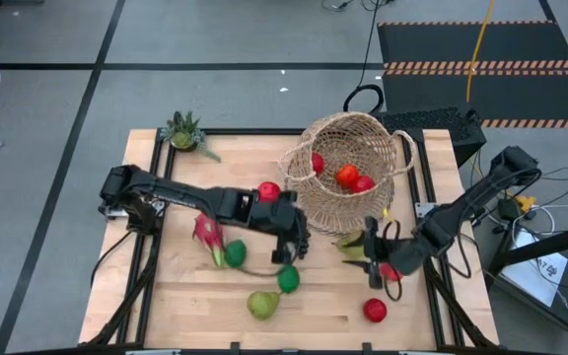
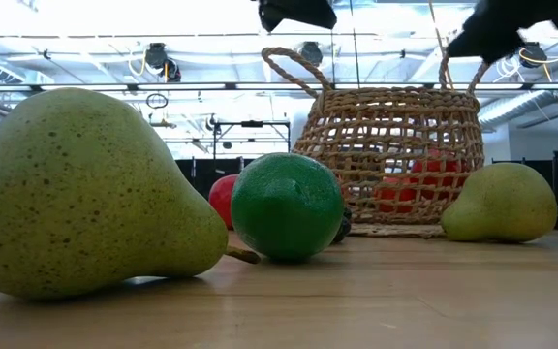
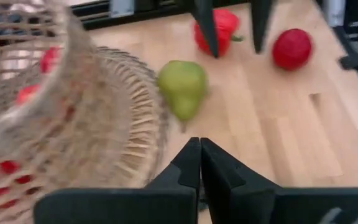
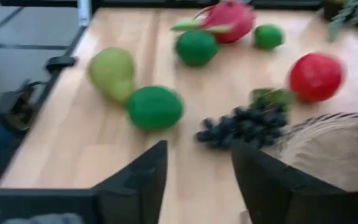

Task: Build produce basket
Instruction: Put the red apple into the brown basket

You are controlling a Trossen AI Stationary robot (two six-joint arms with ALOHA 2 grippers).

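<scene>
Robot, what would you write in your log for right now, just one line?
basket: holds red fruit | left pincer: shut, empty, beside basket | right pincer: over red pepper, not gripping | pear: on table

A big speckled pear (image 2: 85, 194) fills the near left of the wooden table (image 2: 356, 301), lying on its side. Just beside it sits a green lime (image 2: 287, 206), with a red fruit (image 2: 224, 199) peeking out behind. Farther back stands the woven basket (image 2: 395, 145), red pieces (image 2: 424, 179) showing through its weave. A second pear (image 2: 502, 203) rests just right of the basket. Dark arm parts (image 2: 298, 12) hang in from above
</scene>
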